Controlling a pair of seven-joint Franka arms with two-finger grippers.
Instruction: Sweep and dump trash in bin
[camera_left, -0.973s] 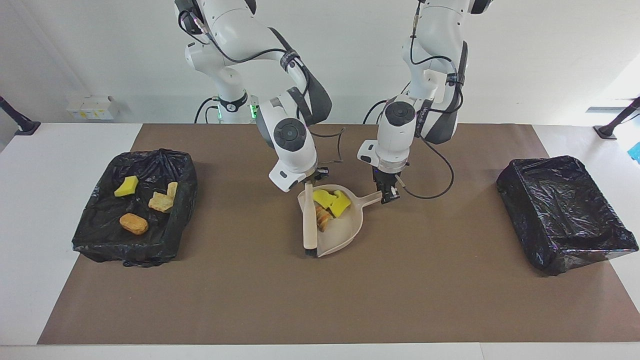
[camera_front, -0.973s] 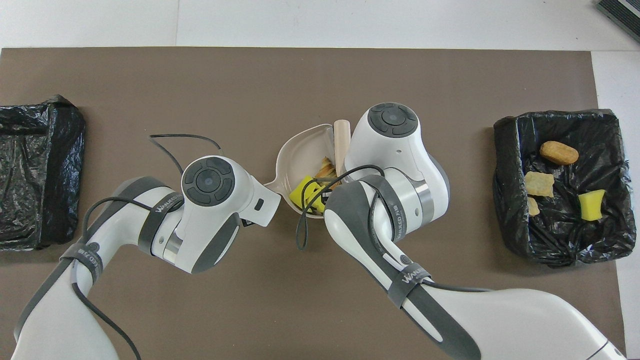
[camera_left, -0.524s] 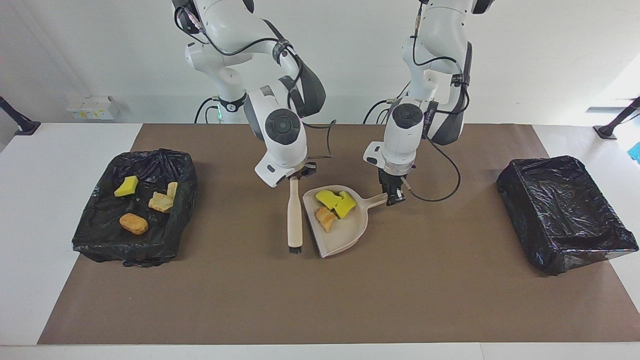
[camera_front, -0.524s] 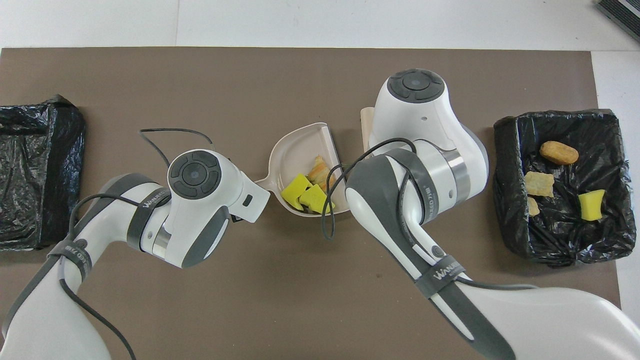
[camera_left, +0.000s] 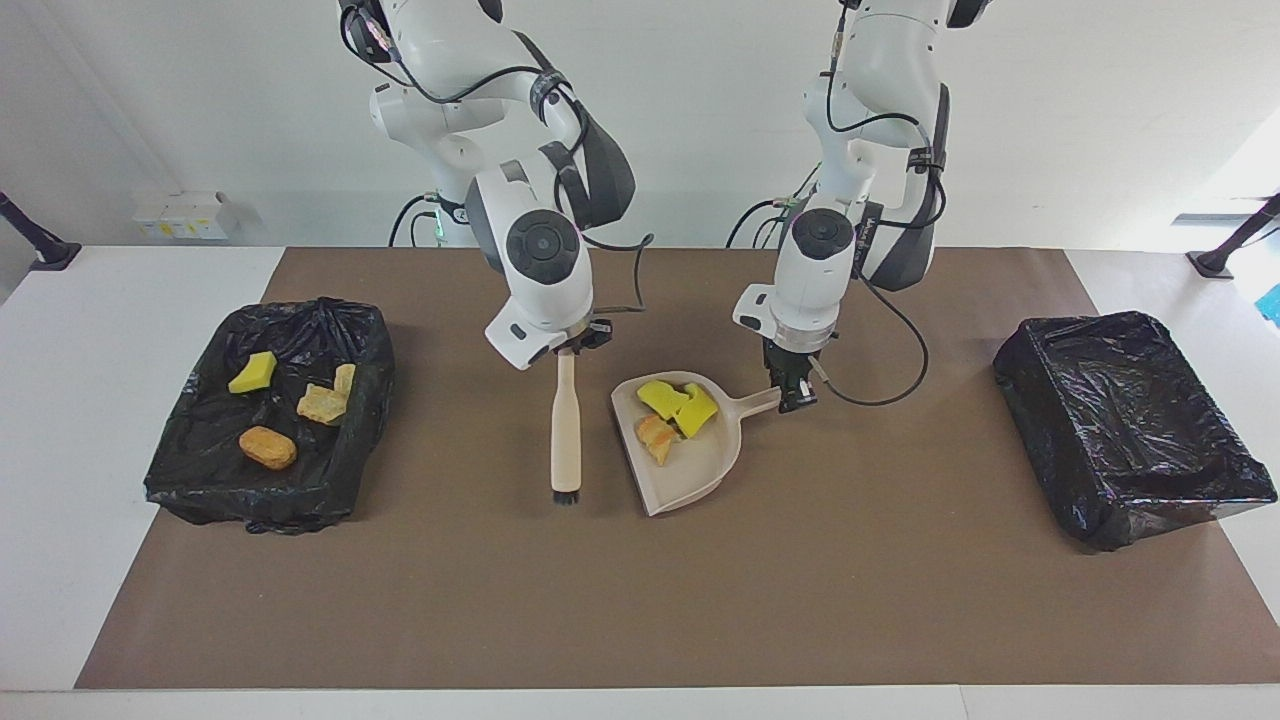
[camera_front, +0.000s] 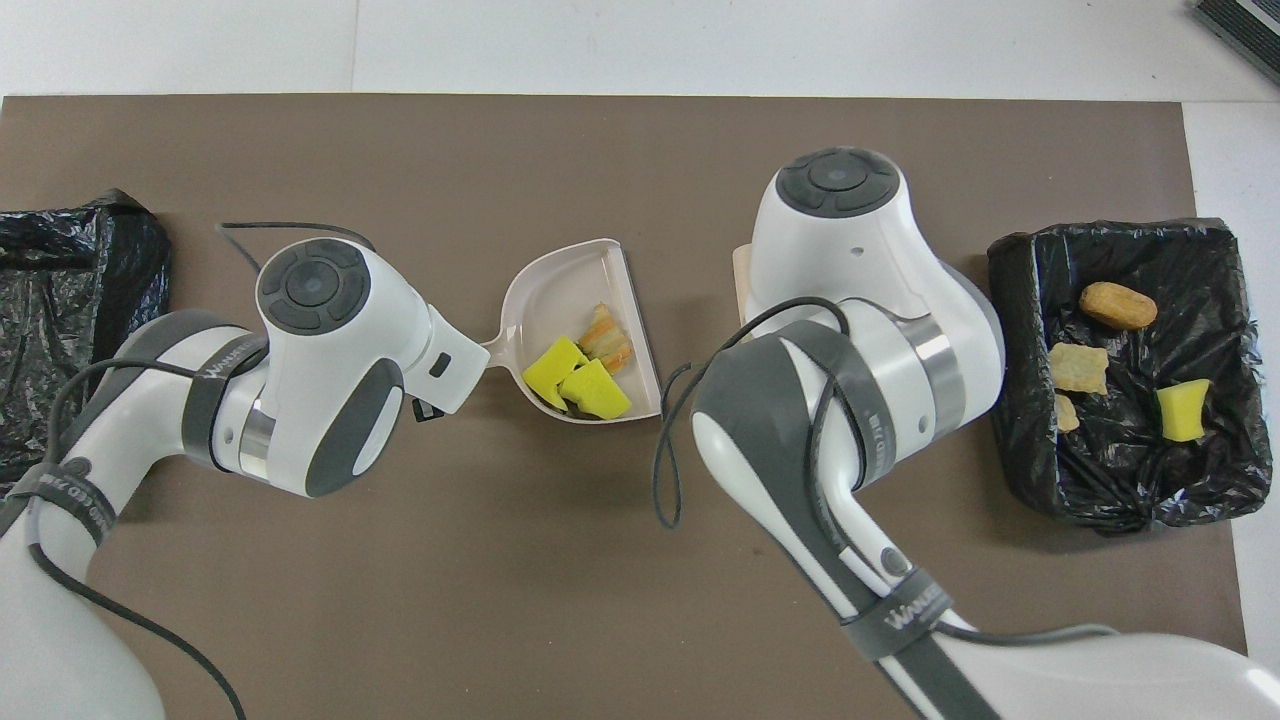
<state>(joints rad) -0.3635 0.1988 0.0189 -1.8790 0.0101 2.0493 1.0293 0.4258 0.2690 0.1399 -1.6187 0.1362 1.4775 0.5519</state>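
A beige dustpan sits at mid-table, and my left gripper is shut on its handle. In the pan lies trash: two yellow sponge chunks and a tan bread-like lump. The overhead view shows the same dustpan and trash. My right gripper is shut on the top of a beige brush, which hangs upright beside the pan with its black bristles down above the mat. The black-lined bin at the right arm's end holds more trash. Both wrists hide the fingers from above.
A second black-lined bin stands at the left arm's end with nothing in it. A brown mat covers the table. From above, the bin with scraps and the other bin flank the arms.
The right gripper has drawn the brush out of the dustpan toward the right arm's end. The left gripper has shifted the pan slightly toward the left arm's end, so the two now stand apart.
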